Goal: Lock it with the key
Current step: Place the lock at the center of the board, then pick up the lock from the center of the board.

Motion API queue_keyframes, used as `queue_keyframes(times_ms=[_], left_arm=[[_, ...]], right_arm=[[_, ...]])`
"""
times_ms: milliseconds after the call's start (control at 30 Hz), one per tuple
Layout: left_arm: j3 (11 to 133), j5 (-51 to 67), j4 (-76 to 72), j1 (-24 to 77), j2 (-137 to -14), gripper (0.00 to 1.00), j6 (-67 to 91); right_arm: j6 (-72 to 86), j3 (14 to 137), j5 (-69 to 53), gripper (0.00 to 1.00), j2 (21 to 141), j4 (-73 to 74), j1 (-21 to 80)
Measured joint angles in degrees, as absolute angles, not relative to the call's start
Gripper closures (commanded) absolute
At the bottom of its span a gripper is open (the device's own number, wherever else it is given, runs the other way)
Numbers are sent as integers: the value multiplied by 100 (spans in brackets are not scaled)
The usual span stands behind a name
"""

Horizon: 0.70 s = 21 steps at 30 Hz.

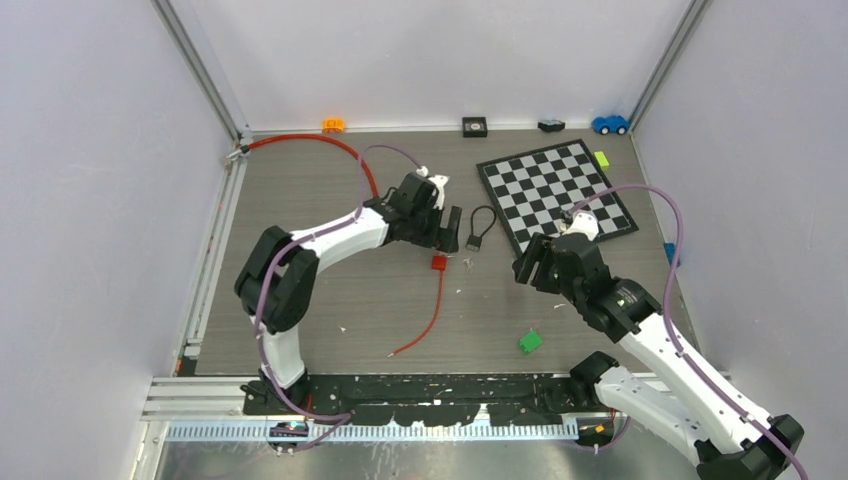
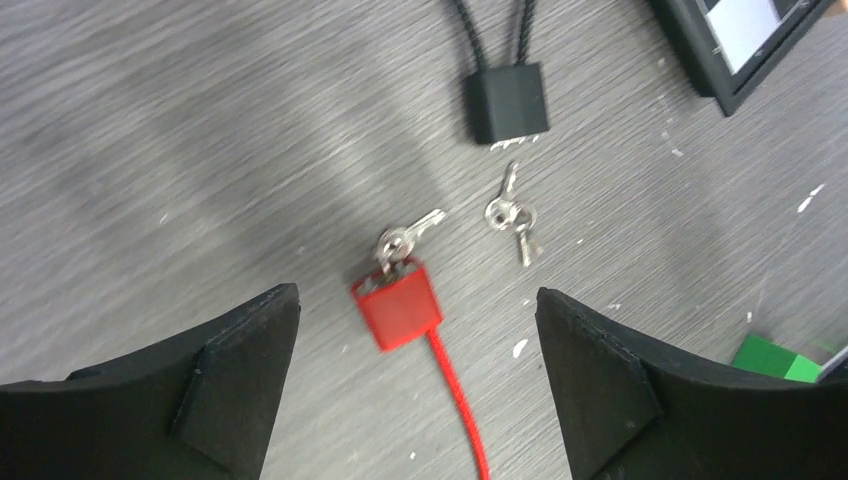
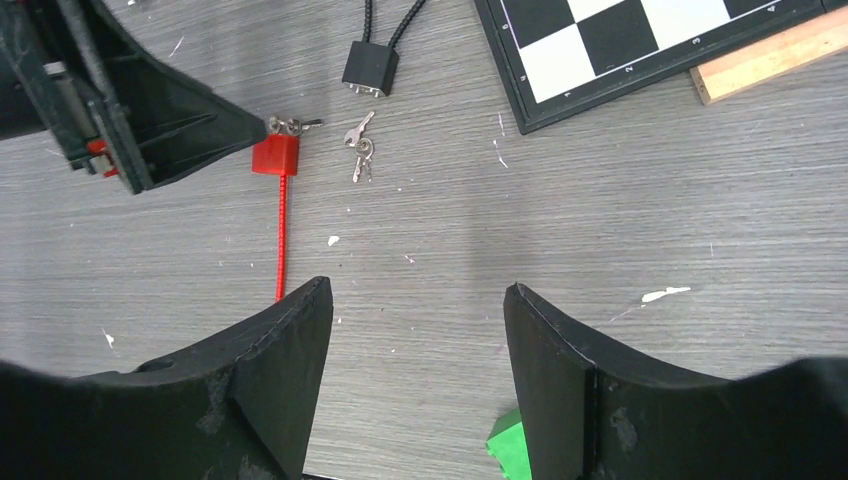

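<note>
Red padlock (image 2: 398,312), key (image 2: 410,235) apparently seated in it, on table (image 2: 150,150) below left claw (image 2: 415,330), released, empty; right claw (image 3: 418,292) released, well apart; step: approach; next, likely: pinch key bow, turn.

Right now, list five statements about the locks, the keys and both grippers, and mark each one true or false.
1. A key set touches the red padlock. True.
2. The left gripper is shut on the red padlock. False: its jaws are open, with the padlock lying on the table between them, ungripped.
3. The loose keys lie on the table, in no lock. True.
4. The black padlock rests on the chessboard. False: it lies on the bare table beside the board.
5. The right gripper is open and holds nothing. True.
</note>
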State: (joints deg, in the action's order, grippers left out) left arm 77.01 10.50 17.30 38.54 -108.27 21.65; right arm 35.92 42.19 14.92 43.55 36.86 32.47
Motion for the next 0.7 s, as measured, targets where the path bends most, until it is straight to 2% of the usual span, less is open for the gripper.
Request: queue_keyframes(times_ms=[200,533,600,700], left_arm=[[7244,217,1826,3966,-10304,15,2353],[7566,-683,2386,4510,-10892,22,2624],[7575,-875,2440,4630,-10971,27,2681],[7575,-1059,2480,4751,-11048,40,2716]], right_arm=[[3750,3979,1470,32,3931,3789,3247],[3811,3785,1382,32,3955,3800,3247],[3817,3754,1378,32,3948,3793,3247],[3835,3691,1374,33,3892,3776,3247]])
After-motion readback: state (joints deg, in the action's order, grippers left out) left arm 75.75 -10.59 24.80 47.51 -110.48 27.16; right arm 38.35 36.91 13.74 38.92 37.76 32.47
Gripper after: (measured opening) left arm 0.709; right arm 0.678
